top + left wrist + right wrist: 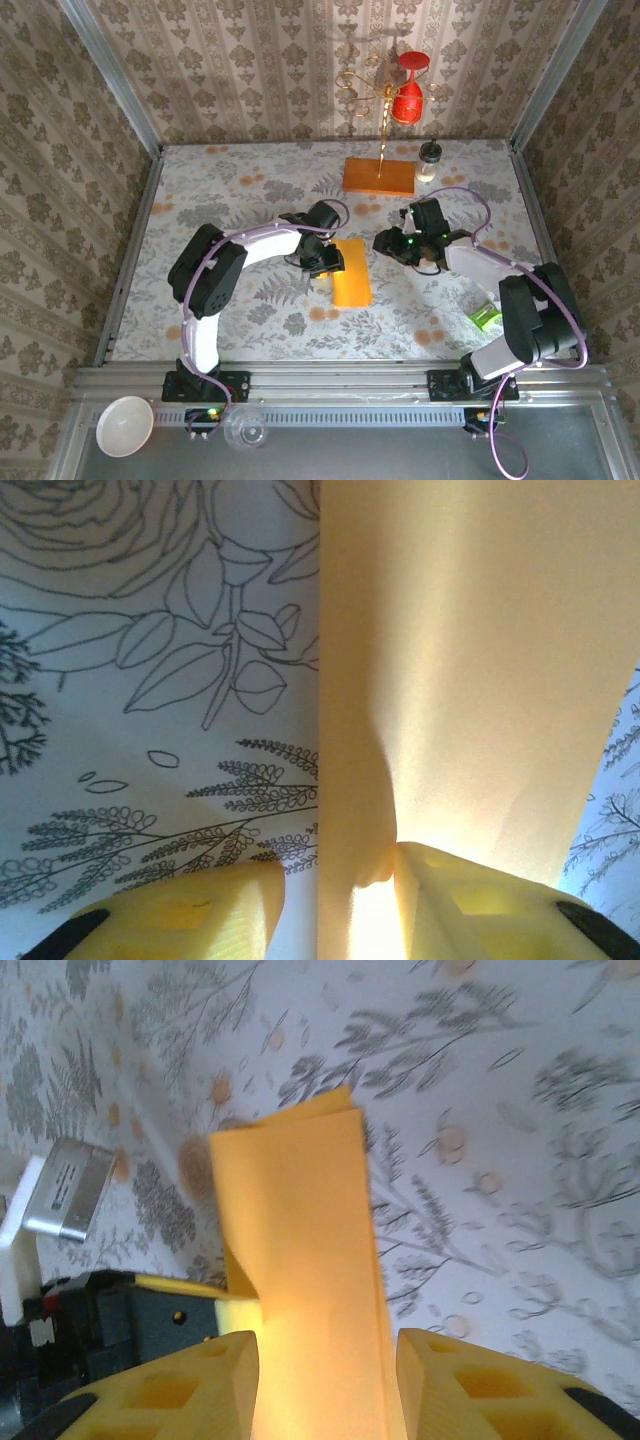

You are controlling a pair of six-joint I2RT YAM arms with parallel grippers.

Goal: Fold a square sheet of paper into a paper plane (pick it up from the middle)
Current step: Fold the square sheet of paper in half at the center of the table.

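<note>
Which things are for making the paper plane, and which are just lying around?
For the job: orange paper sheet, left gripper, right gripper.
Lying about: wooden block, red glass, small bottle, white bowl, clear cup.

folded paper sheet [351, 273]: one
wooden block [379, 176]: one
red glass [407, 92]: one
small bottle [428, 160]: one
white bowl [125, 426]: one
clear cup [245, 430]: one
</note>
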